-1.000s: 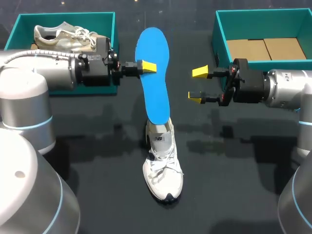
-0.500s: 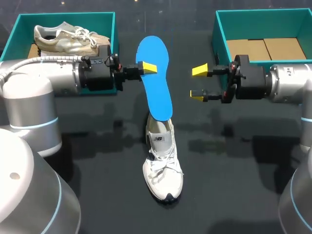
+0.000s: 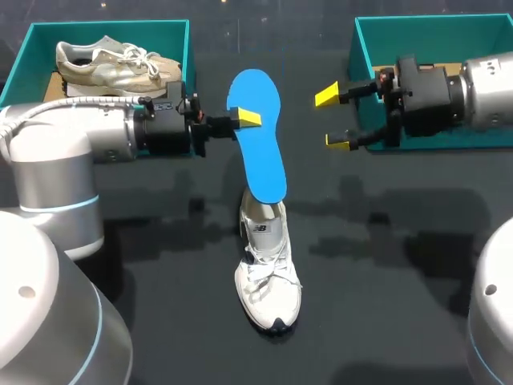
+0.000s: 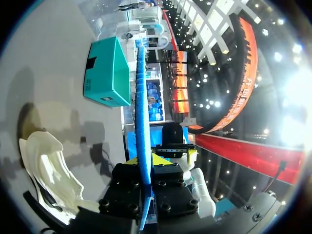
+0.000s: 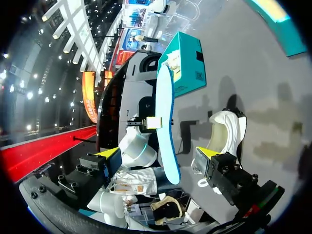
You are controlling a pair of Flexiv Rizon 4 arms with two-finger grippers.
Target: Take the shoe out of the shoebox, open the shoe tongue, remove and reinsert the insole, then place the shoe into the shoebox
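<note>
A: Left gripper (image 3: 244, 119) state?
B: Clamped on the blue insole (image 3: 258, 136), up near its wide end. The left wrist view has the insole (image 4: 141, 122) edge-on, running straight between the fingers.
A: Insole's narrow end?
B: In the head view it overlaps the heel opening of the white shoe (image 3: 267, 269). Can't tell if it touches.
A: Shoe position?
B: Upright on the dark table (image 3: 160, 265), mid-table, toe toward the near edge, well apart from both boxes.
A: Right gripper (image 3: 334, 119)?
B: Fingers apart, holding nothing. It's just in front of the right shoebox (image 3: 433, 20), facing the insole with a gap between.
A: Boxes?
B: Right one shows its cardboard floor (image 3: 433, 80). Left shoebox (image 3: 108, 27) holds a beige shoe (image 3: 112, 62) lying on its side.
</note>
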